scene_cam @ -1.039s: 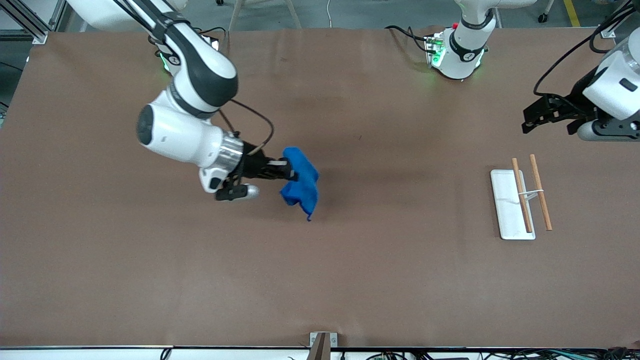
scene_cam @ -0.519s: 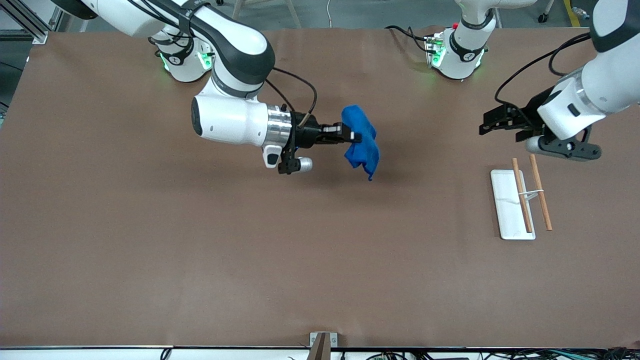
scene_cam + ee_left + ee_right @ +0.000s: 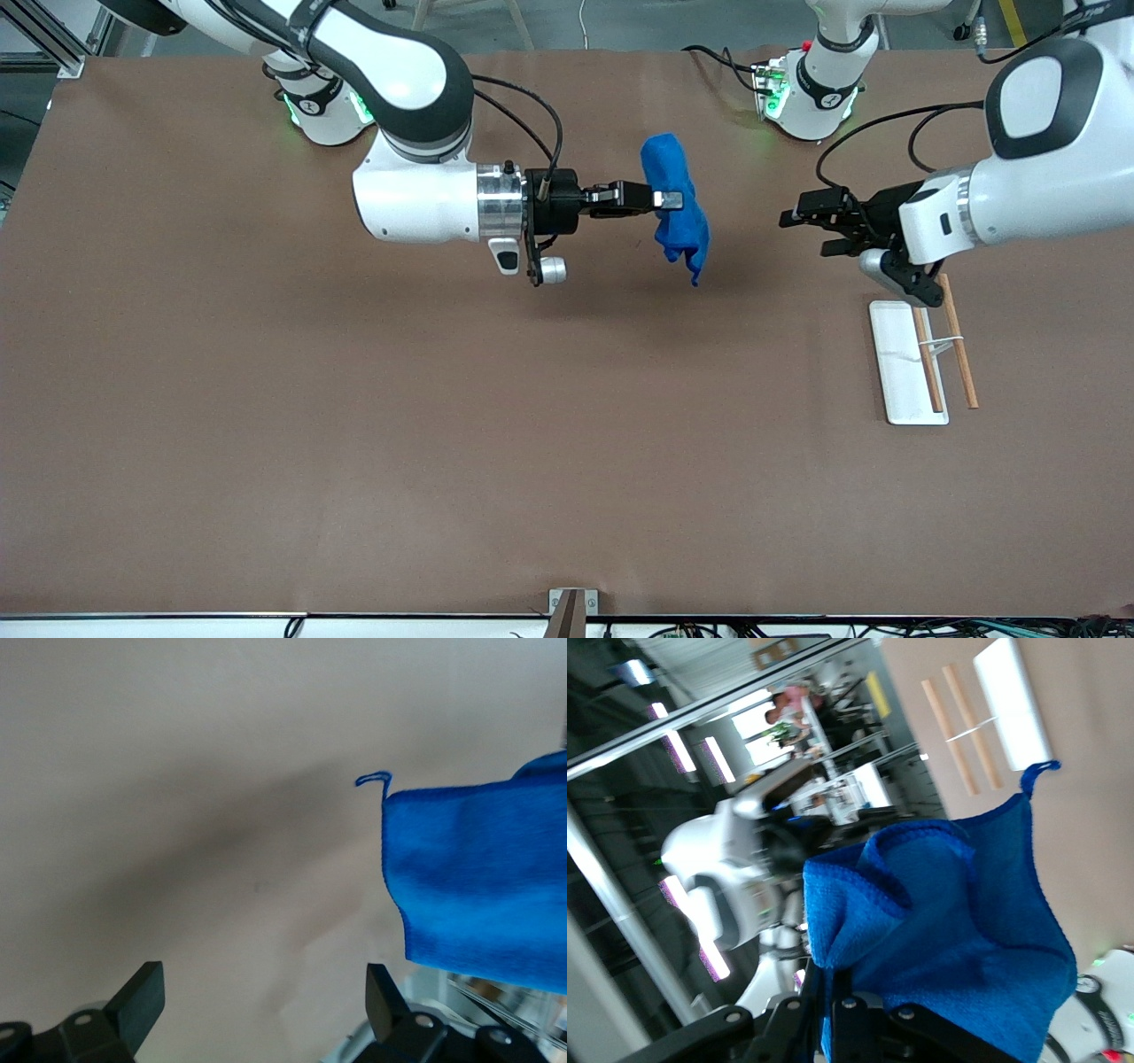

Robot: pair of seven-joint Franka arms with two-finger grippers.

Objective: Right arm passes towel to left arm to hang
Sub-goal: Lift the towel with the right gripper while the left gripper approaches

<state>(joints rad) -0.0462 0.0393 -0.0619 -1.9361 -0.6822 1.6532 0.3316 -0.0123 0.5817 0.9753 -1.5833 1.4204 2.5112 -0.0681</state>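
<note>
The towel (image 3: 678, 208) is a bright blue cloth that hangs bunched in the air over the middle of the table, its corner loop at the lowest tip. My right gripper (image 3: 666, 200) is shut on the towel's upper part; in the right wrist view the towel (image 3: 948, 930) fills the frame above the closed fingers (image 3: 846, 1023). My left gripper (image 3: 796, 223) is open and empty, level with the towel and apart from it, pointing at it. The left wrist view shows the towel (image 3: 478, 877) with its loop (image 3: 373, 779), clear of the spread fingertips (image 3: 383, 992).
A white flat tray (image 3: 899, 368) with two wooden rods (image 3: 957, 341) lies on the brown table toward the left arm's end, just below the left wrist. Both arm bases stand along the table's edge farthest from the front camera.
My right gripper has carried the towel up and toward the left arm's end. My left gripper has come in from the table's end toward the towel, jaws still open.
</note>
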